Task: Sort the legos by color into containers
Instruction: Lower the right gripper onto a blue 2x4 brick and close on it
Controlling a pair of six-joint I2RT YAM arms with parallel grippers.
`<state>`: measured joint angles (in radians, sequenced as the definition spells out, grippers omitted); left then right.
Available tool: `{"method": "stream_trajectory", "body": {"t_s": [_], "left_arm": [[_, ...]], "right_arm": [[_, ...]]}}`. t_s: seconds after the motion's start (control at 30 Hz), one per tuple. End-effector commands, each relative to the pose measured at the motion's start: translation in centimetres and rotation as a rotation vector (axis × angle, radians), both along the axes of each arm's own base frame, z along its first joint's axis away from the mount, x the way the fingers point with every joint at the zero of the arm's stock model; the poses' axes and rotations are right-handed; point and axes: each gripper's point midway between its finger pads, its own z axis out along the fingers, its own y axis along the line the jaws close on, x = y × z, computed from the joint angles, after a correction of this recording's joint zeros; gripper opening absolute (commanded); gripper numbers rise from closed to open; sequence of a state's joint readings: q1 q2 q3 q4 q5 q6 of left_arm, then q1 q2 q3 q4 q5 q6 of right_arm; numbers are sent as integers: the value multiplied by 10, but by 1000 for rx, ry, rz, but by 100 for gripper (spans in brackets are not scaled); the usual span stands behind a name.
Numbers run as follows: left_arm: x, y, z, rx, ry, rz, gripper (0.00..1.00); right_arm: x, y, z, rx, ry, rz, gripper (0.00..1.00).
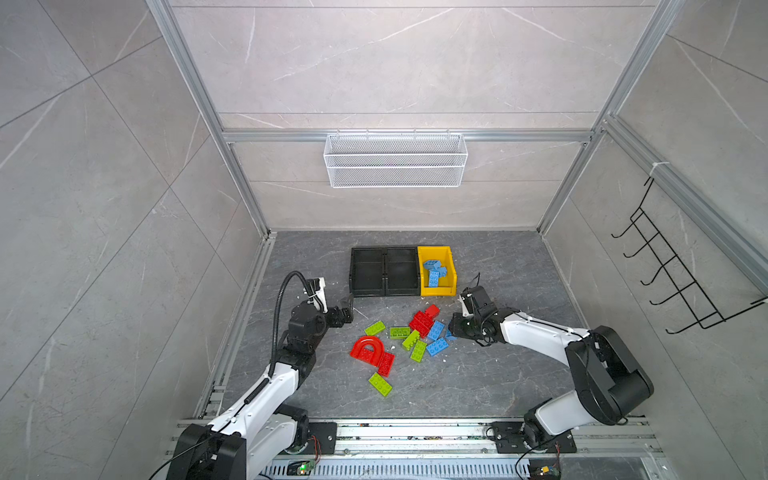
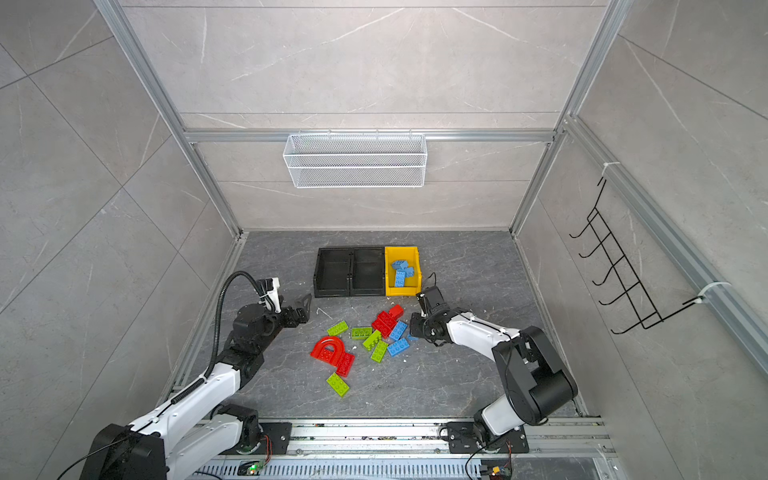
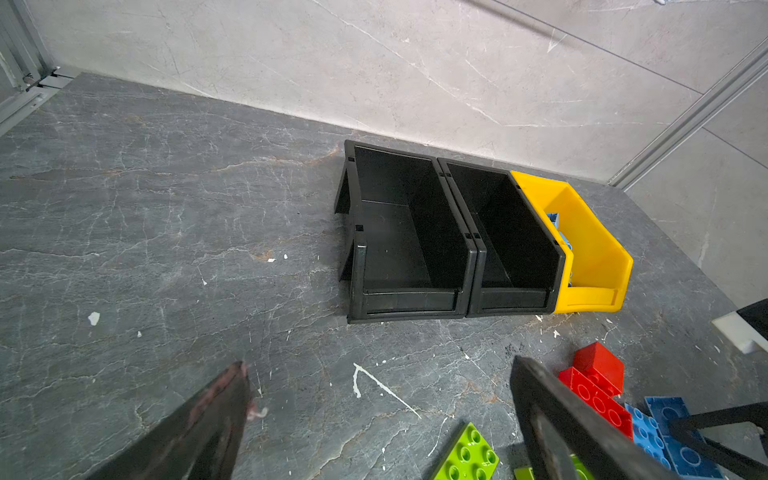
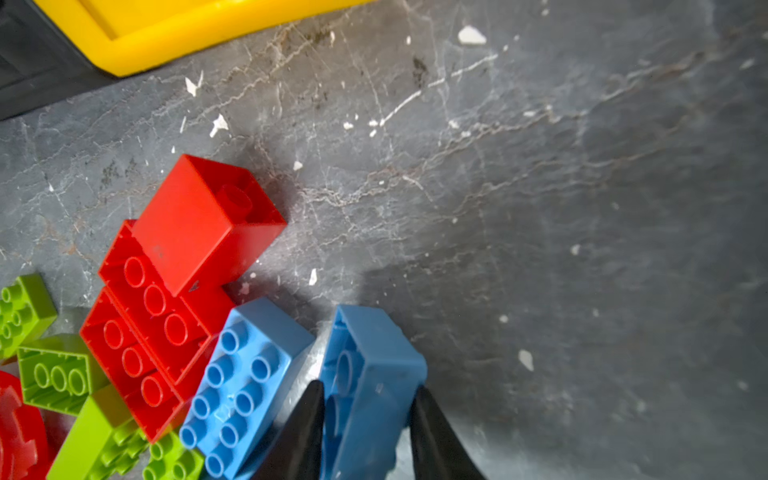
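Loose legos lie mid-floor: red bricks (image 1: pixel 422 322), a red arch (image 1: pixel 368 349), lime green bricks (image 1: pixel 375 328) and blue bricks (image 1: pixel 436 347). At the back stand three containers: two black bins (image 1: pixel 368 274) (image 1: pixel 402 274) with nothing in them, and a yellow bin (image 1: pixel 453 270) holding several blue bricks (image 1: pixel 434 270). At the pile's right edge, my right gripper (image 4: pixel 369 386) is shut on a blue brick (image 4: pixel 374 345) lying on its side, one finger on each face. My left gripper (image 3: pixel 379 362) hovers open over bare floor left of the pile, in front of the black bins (image 3: pixel 407 249).
A white wire mesh basket (image 1: pixel 395 160) hangs on the back wall. A black hook rack (image 1: pixel 673 270) sticks out from the right wall. Metal rails (image 1: pixel 415 432) run along the front edge. White flecks dot the grey floor.
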<state>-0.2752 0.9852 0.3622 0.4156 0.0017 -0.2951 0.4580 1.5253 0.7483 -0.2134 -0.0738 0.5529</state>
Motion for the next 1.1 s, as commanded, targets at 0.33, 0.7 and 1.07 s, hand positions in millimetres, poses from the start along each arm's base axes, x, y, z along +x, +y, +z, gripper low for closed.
{"method": "stream_trajectory", "body": {"t_s": [0.33, 0.7, 1.07], "left_arm": [[4, -1, 16, 7, -58, -3, 100], [3, -1, 17, 8, -61, -3, 100], [5, -2, 14, 4, -51, -7, 100]], "right_arm": [[3, -1, 15, -33, -34, 36, 30], [0, -3, -1, -69, -1, 65, 47], [7, 13, -5, -42, -5, 99, 45]]}}
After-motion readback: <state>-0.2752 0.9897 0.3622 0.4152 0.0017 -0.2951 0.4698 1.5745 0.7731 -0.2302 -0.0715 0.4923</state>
